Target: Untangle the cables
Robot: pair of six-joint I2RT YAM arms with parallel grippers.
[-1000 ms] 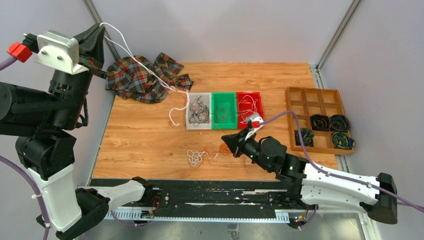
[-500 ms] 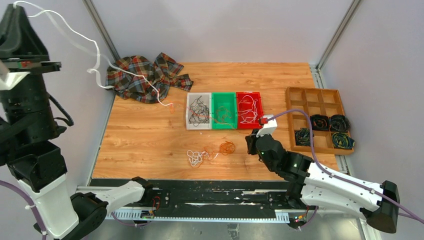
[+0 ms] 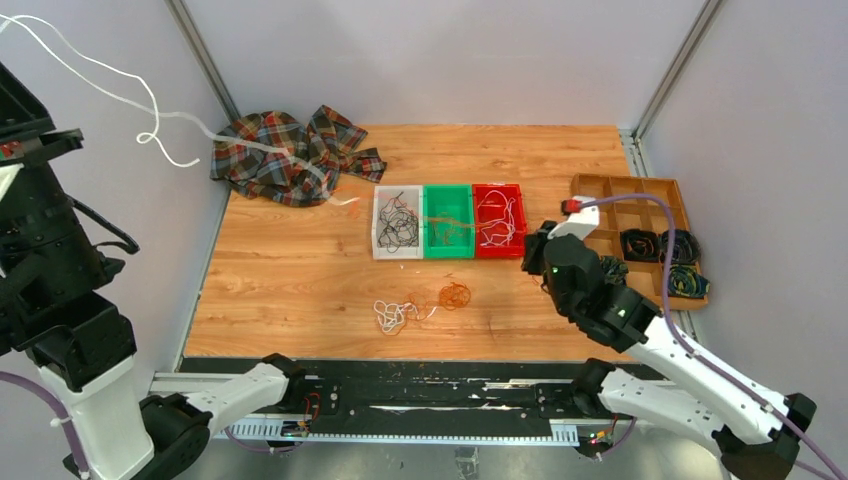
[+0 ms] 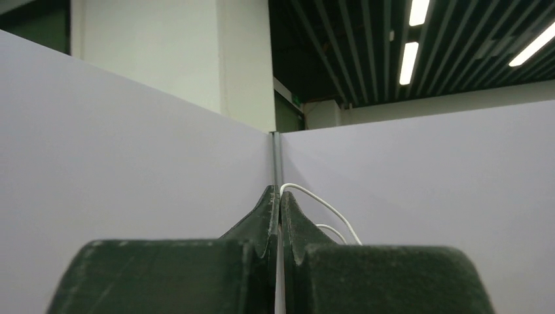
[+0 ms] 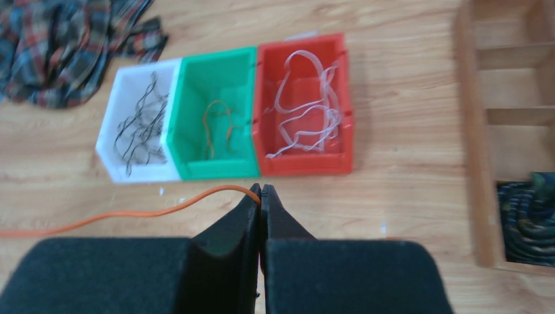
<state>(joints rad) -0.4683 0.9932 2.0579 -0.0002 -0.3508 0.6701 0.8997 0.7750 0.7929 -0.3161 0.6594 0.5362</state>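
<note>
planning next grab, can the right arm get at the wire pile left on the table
Probably yes: the wire pile lies in the open on the table, to the left of the right tool, with nothing between. But that tool is shut on an orange wire, so it would have to drop that first.

One long white cable trailed in slack loops from the pinching left gripper. A thin orange cable ran leftward from the closed right gripper. Black wires filled the white bin, orange-brown wires the green bin, white wires the red bin. A white clump and an orange coil lay near each other on the table
</note>
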